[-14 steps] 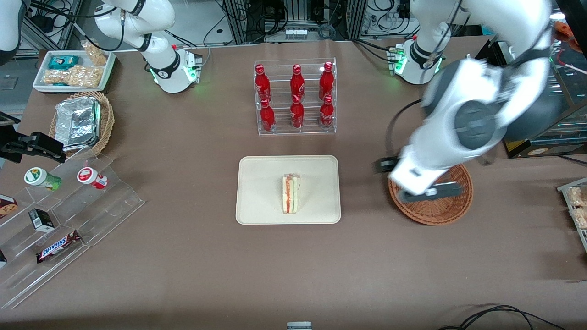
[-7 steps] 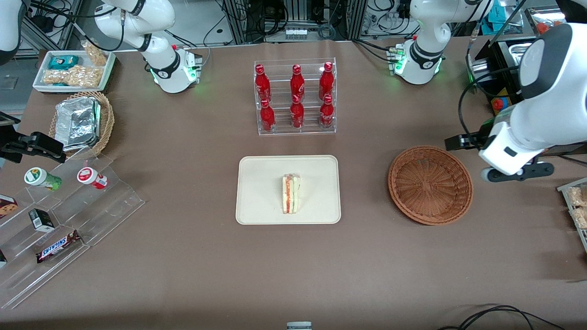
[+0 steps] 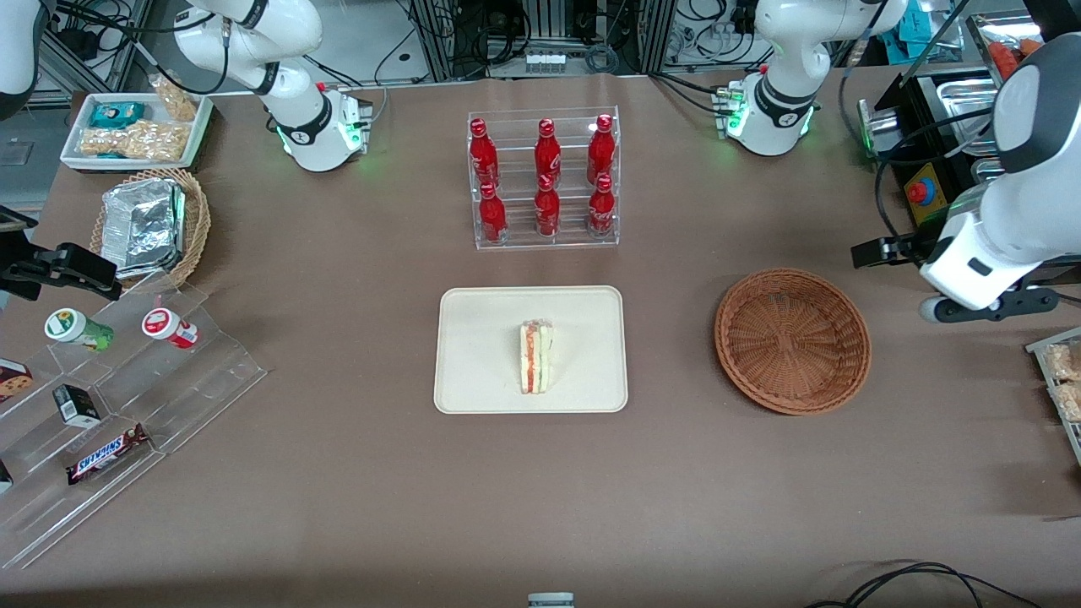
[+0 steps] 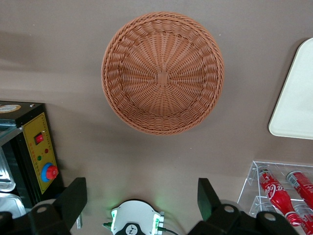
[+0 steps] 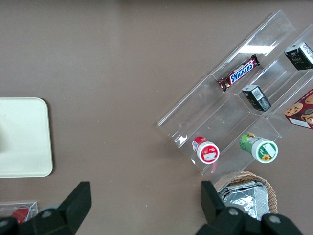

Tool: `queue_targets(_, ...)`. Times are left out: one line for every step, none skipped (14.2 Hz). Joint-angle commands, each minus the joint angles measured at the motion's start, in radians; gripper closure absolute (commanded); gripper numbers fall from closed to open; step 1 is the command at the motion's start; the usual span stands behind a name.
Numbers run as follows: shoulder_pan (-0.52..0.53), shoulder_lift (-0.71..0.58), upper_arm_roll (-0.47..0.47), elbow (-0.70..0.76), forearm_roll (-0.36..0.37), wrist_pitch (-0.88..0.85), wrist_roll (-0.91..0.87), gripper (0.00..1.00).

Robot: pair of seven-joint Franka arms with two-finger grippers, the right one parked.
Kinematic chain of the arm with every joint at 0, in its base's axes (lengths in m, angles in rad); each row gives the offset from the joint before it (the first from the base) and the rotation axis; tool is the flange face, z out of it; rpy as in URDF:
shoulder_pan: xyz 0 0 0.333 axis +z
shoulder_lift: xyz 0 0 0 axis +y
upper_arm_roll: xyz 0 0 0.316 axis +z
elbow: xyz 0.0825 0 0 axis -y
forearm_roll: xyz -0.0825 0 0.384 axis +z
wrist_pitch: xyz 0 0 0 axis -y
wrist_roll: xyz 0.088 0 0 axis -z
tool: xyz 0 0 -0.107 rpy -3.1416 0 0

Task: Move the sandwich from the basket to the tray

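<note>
Fingers (image 4: 73,198): spread wide, holding nothing.
Gripper (image 4: 139,198): high, off the basket (image 3: 792,339) toward the working arm's end.
Sandwich (image 3: 535,355): upright on tray (image 3: 473,355), well apart from basket.
Risk: low; a jolt could topple the wedge.

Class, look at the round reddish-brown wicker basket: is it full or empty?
Empty. The round reddish-brown woven wicker basket shows only bare weave inside; the open left gripper hangs above the table beside it, holding nothing.
</note>
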Motion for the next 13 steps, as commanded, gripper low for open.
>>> queue_targets(0.008,-0.106,-0.008,-0.110,0.014,0.057,0.023,0.00)
queue_targets(0.008,-0.141,-0.009,-0.139,0.013,0.082,0.023,0.00)
queue_targets(0.007,-0.156,-0.009,-0.138,0.011,0.070,0.025,0.00)
queue_targets(0.004,-0.160,-0.011,-0.120,0.008,0.065,0.023,0.00)
queue_targets(-0.005,-0.158,-0.014,-0.094,0.013,0.055,0.022,0.00)
queue_targets(-0.007,-0.158,-0.014,-0.077,0.010,0.046,0.023,0.00)
queue_targets(-0.007,-0.154,-0.014,-0.049,0.010,0.033,0.023,0.00)
queue_targets(-0.008,-0.147,-0.014,-0.026,0.011,-0.009,0.025,0.00)
queue_targets(-0.008,-0.140,-0.014,-0.006,0.011,-0.042,0.025,0.00)
queue_targets(-0.008,-0.140,-0.014,0.001,0.002,-0.045,0.025,0.00)
queue_targets(-0.008,-0.140,-0.012,0.015,0.001,-0.048,0.023,0.00)
queue_targets(-0.008,-0.132,-0.012,0.026,0.002,-0.050,0.023,0.00)
queue_targets(-0.008,-0.127,-0.012,0.028,-0.004,-0.051,0.020,0.00)
